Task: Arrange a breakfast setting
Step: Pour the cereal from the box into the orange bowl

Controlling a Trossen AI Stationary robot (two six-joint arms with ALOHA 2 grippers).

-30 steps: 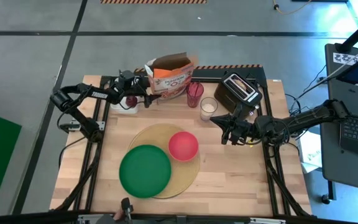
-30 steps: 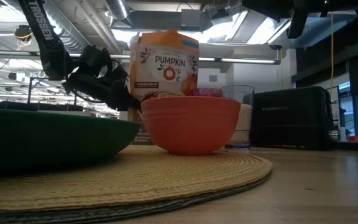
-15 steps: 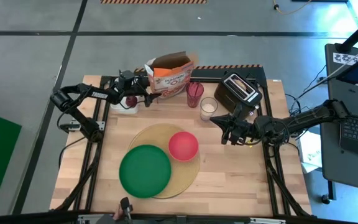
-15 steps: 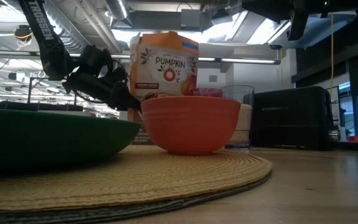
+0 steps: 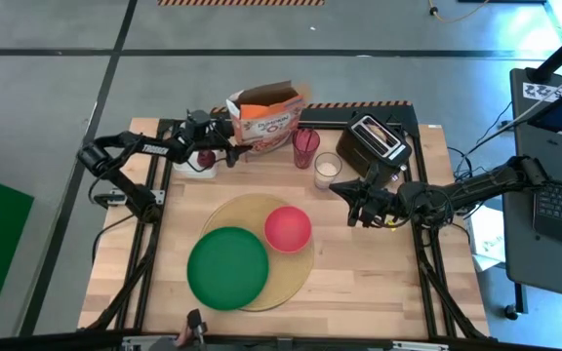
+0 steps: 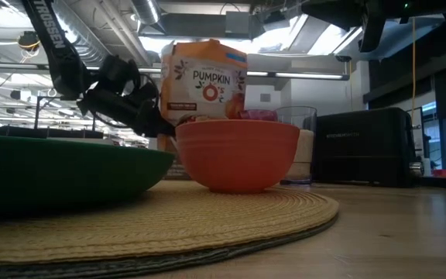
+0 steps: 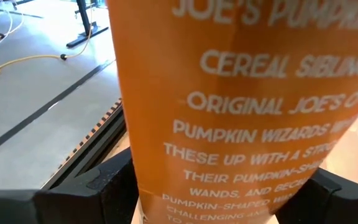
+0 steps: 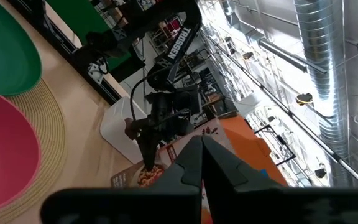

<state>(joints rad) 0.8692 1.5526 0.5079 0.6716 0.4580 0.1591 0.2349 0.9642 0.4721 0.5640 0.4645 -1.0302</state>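
A round tan placemat [image 5: 283, 283] lies at the table's middle. A large green plate [image 5: 227, 268] rests on its near left part and a smaller red bowl [image 5: 288, 228] on its far right part. A small dark-red fruit [image 5: 206, 158] sits in a white container at the far left. My left gripper [image 5: 230, 146] is part open around an orange cereal box [image 5: 266, 122] at the far edge. My right gripper [image 5: 352, 210] is shut and empty, right of the bowl. The bread ring and the spoon are out of view. My left gripper pinches the cereal box between its two fingers [image 7: 92, 186], one on each broad face, at the box's left narrow side [image 7: 229, 155]. The fingers come level from the table's left. The box stands upright; the bowl and plate hide its base in the low view.
A black toaster [image 5: 377, 138] stands at the far right. A red tumbler [image 5: 306, 146] and a glass of milk [image 5: 328, 168] stand between the box and the toaster. Bare wood lies at the table's near right.
My left gripper has barely moved, and the cereal box has stayed in place, still upright.
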